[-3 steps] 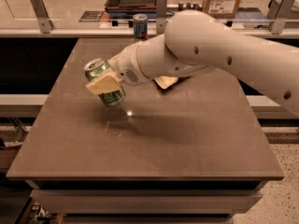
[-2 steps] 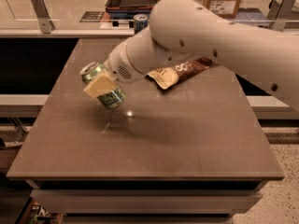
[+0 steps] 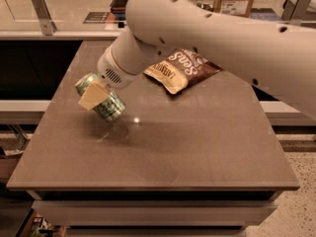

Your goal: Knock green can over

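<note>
One can counts here. Nearest, the front strip of the bench carries nothing but glare.

Further in, by the left edge and about midway back, is the green can. It is steeply tilted: the silver top points up toward the far-left corner and the base down toward the near-right. The base sits close over its own reflection; whether it touches the bench I cannot tell.

The claw reaches in from the far right, clamped on the can, with a tan pad across the near side. The can therefore lies inside the grip, its long axis already well off upright. My judgement is that the can has only to be laid down and released.

Beyond, toward the far edge, a brown chip bag lies flat, well apart from the can. The arm spans above it.
</note>
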Action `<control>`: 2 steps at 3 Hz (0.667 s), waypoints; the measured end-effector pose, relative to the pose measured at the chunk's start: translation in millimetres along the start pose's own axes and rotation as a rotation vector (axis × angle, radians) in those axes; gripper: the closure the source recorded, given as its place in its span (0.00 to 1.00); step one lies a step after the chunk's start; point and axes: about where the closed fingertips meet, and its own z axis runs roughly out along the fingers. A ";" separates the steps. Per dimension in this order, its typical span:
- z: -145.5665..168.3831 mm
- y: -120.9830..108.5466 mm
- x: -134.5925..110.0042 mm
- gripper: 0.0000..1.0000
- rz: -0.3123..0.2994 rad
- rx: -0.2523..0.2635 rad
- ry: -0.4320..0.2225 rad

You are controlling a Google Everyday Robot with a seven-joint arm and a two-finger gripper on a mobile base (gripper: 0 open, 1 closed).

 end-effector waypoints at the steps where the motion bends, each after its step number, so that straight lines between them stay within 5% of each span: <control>1: 15.8 5.3 2.5 1.00 0.018 -0.029 0.071; 2: 27.6 9.5 6.4 1.00 0.031 -0.055 0.118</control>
